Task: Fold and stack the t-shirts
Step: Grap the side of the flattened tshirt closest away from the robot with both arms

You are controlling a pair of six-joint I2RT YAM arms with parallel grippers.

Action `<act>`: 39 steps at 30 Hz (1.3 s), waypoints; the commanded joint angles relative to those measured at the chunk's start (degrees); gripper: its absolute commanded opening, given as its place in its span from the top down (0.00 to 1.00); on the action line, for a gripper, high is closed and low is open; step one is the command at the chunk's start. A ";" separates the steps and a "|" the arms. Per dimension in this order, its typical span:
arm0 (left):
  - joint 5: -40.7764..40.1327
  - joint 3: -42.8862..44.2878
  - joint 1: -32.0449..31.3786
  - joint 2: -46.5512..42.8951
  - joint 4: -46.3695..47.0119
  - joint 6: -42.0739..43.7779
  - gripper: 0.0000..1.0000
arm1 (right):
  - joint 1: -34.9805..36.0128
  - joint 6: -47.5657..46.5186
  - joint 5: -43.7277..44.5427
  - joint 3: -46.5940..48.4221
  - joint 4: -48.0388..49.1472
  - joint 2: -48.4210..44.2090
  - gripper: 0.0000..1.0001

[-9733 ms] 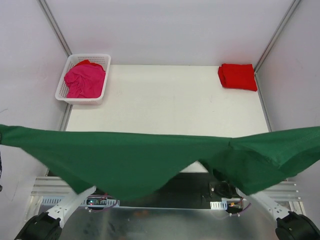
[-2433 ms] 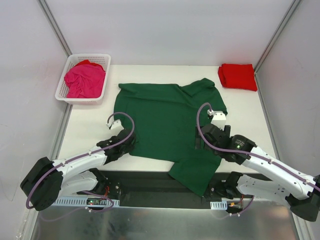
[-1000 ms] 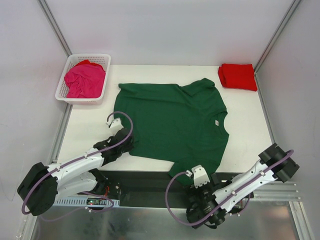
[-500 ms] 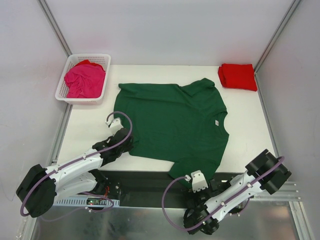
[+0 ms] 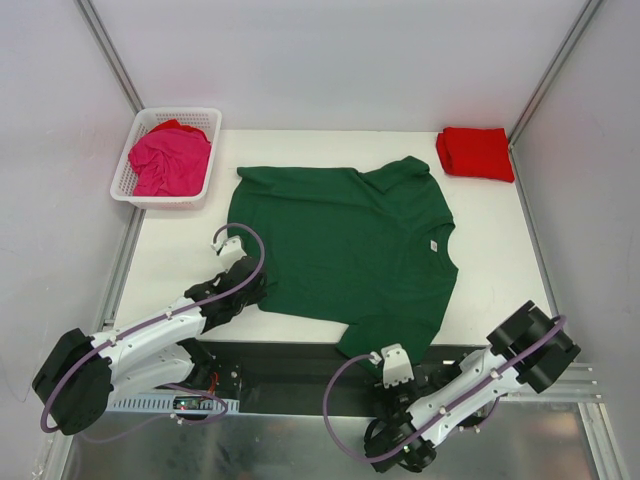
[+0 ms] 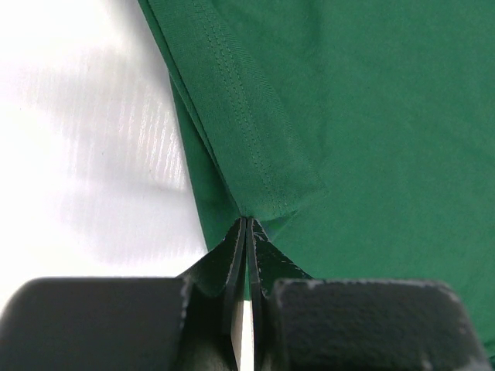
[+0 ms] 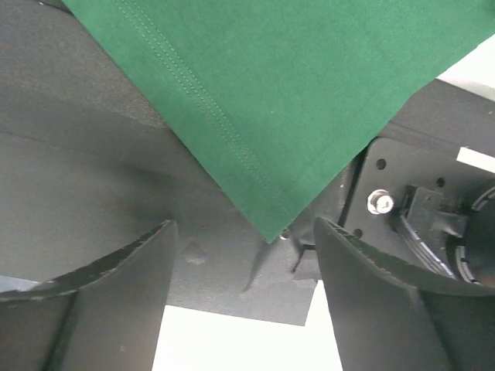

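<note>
Left tool point(image 6: 246, 247) clamped on the green t-shirt point(image 5: 340, 240) hem at eight o'clock, right tool point(image 7: 244, 229) gaping around the six-o'clock corner: close short and that tip could slip free.

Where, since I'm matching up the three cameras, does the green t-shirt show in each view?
Top external: green t-shirt spread flat on the white table, one corner hanging off the near edge.
Left wrist: fills the upper right; its hem corner is pinched in the shut left gripper.
Right wrist: upper area, the hanging corner pointing down into the open right gripper.
Shared landmark: the white table bordering the shirt.
</note>
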 commanded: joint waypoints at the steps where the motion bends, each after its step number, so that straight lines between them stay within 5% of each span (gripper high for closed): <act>1: -1.31 0.02 -0.72 -0.20 -0.73 0.64 1.00 | 0.20 3.94 -3.30 -1.12 0.64 2.12 0.30; 21: -1.83 -0.51 -0.72 -0.29 -0.55 0.56 1.00 | -3.13 6.32 -8.13 2.04 -1.56 7.30 0.40; 39: -1.83 -0.68 -0.72 -0.03 -0.38 0.12 1.00 | -2.87 9.05 -9.37 7.67 -11.14 10.56 0.36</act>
